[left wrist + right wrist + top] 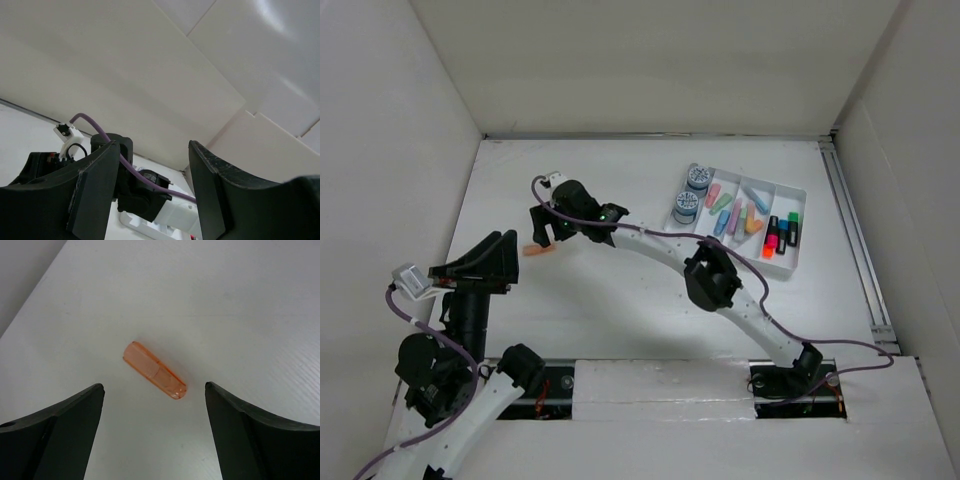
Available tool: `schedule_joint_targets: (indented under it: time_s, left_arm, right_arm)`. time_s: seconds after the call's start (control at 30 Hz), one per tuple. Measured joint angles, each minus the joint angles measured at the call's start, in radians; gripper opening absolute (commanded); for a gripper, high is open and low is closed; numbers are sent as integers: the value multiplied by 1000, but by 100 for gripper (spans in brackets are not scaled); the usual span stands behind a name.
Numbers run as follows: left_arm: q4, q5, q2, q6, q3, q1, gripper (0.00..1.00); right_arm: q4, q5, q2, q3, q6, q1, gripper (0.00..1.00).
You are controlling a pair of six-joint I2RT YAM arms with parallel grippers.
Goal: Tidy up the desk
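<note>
The desk is a wide white tabletop between white walls. A small translucent orange cap lies on it at the middle left, and in the right wrist view the orange cap lies flat and slanted on the desk. My right gripper hangs just above it, and my right gripper is open, with the cap lying just beyond the gap, touching neither finger. My left gripper is raised at the left. In its wrist view the left gripper stands open and holds nothing.
A white compartmented tray sits at the back right, holding two tape rolls, several pastel caps and dark markers. The right arm stretches diagonally over the desk. White walls close in the left, back and right.
</note>
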Motion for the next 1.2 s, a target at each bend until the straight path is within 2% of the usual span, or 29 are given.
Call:
schedule_joint_targets:
  time_s: [0.2,0.4,0.5,0.6,0.73,0.87,0.9,1.2]
  left_arm:
    - [0,0,-2,0,0,0,53]
    - [0,0,-2,0,0,0,53]
    - [0,0,-2,0,0,0,53]
    - [0,0,-2,0,0,0,53]
    - [0,0,-3,0,0,0,53]
    - [0,0,-13,0,0,0,53]
    - [0,0,-16,0,0,0,53]
    - [-1,0,-29,0,0,0,53]
  right_arm:
    - [-6,68,51,48,-3,0,93]
    - [19,86,124,105,53,22,90]
    - [32,81,142,105,96,27,76]
    - [41,77,157,108,134,29,47]
    - [49,93,161,93,175,29,35]
    - [104,114,135,6,211,27,31]
    - [117,120,116,-29,212,27,27]
    - [196,221,-144,-452,212,34,25]
